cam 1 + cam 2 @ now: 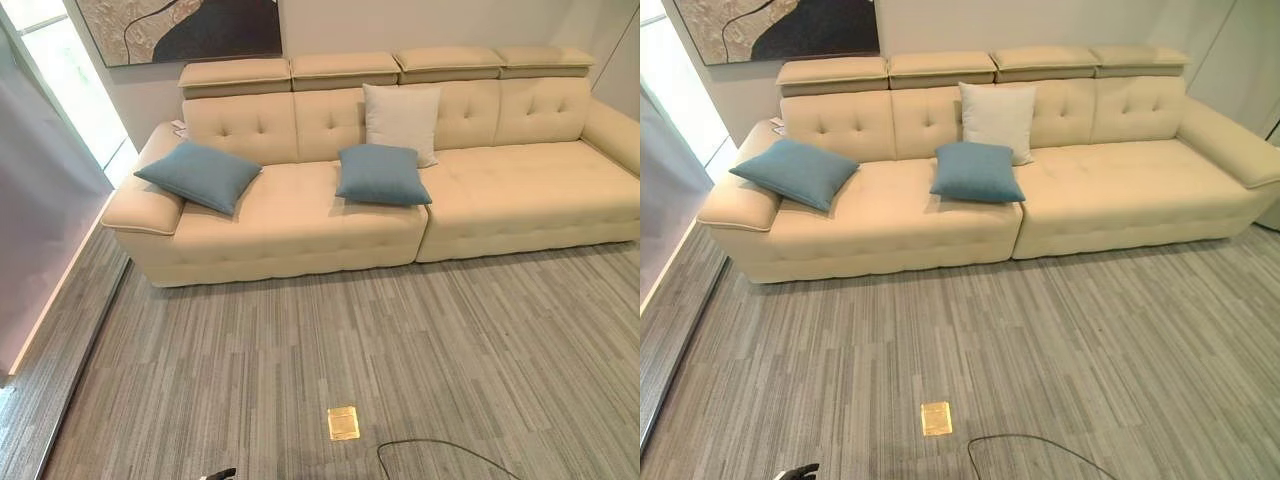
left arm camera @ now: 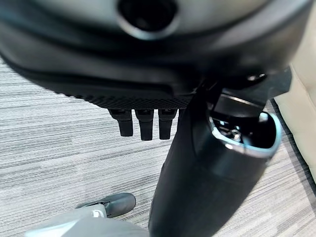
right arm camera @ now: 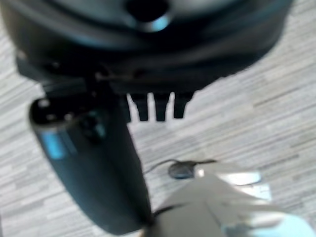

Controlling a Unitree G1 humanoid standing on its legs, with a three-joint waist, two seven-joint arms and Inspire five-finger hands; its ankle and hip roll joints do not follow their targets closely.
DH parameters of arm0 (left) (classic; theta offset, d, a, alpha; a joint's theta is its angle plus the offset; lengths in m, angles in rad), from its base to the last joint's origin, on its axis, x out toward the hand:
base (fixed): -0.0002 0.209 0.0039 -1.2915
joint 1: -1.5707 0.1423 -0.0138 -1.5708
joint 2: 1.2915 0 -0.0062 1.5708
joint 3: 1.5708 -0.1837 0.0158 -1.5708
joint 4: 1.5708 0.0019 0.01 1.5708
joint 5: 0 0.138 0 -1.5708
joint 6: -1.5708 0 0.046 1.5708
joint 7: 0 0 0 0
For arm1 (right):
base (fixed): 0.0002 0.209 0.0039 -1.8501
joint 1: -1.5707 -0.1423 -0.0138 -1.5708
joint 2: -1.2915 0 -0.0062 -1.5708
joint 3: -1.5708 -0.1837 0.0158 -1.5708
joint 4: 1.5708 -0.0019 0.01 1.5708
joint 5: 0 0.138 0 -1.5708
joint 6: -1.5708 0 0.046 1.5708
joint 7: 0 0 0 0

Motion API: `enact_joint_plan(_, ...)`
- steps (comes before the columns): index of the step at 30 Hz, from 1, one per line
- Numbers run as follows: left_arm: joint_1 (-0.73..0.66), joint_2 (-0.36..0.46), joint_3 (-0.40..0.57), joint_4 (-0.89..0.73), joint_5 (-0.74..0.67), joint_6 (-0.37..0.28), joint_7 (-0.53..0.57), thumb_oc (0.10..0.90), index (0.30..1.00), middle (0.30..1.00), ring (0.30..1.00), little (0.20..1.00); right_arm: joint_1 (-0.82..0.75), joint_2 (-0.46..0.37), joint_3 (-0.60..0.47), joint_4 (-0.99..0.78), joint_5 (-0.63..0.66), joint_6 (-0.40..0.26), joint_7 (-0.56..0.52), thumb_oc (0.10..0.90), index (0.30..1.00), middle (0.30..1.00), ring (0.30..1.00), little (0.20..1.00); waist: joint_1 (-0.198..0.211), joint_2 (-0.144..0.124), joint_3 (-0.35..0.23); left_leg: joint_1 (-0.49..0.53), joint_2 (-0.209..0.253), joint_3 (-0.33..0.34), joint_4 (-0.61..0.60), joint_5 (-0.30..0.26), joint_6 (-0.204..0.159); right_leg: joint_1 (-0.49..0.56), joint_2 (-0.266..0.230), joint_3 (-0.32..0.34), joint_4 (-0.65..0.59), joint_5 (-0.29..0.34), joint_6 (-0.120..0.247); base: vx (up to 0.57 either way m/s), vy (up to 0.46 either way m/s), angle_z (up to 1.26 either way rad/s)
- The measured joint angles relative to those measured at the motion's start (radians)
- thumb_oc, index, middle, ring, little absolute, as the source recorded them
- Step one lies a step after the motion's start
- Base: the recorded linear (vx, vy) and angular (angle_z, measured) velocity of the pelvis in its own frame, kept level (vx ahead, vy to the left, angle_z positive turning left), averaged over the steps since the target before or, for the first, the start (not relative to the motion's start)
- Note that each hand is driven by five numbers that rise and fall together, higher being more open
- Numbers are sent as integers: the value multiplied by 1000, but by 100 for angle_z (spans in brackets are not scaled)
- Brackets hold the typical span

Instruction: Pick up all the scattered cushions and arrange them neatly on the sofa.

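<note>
Left hand (image 2: 143, 121): fingers hang straight and relaxed above the grey striped carpet floor (image 1: 400, 330), thumb extended, nothing held. Right hand (image 3: 155, 106): same posture, fingers straight, empty.

Nearest on the carpet: small square brass floor plate (image 1: 343, 422).

Beyond it: long cream tufted leather sofa (image 1: 300, 225) against the wall.
- Teal square fabric cushion (image 1: 198, 175) lies tilted at the left end of the seat, one corner resting on the armrest.
- Second teal square cushion (image 1: 381, 174) lies flat mid-seat, near the gap between the two seat sections.
- Off-white square cushion (image 1: 401, 120) stands upright against the backrest, just behind the second teal one, touching it.

Farthest: framed abstract painting (image 1: 180, 28) on the wall above the sofa's left part
</note>
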Motion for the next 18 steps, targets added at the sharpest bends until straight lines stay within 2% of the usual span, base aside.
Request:
enact_joint_plan(2, 0, 0, 1, 3, 1, 0, 1, 800, 900, 900, 900, 900, -17, -4, 22, 0, -5, 5, 0, 800, 900, 900, 900, 900, 1, 8, 6, 1, 2, -6, 1, 0, -1, 4, 2, -2, -5, -2, -1, 62, -122, 5)
enact_joint_plan(18, -35, -8, -38, -26, -1, 9, -19, 800, 900, 900, 900, 900, -46, -13, 77, -5, -102, 7, 21, 800, 900, 900, 900, 900, 1, -1, 1, 16, 8, -27, 0, 4, -7, 27, 9, -25, -7, -8, -8, 0, -50, 4)
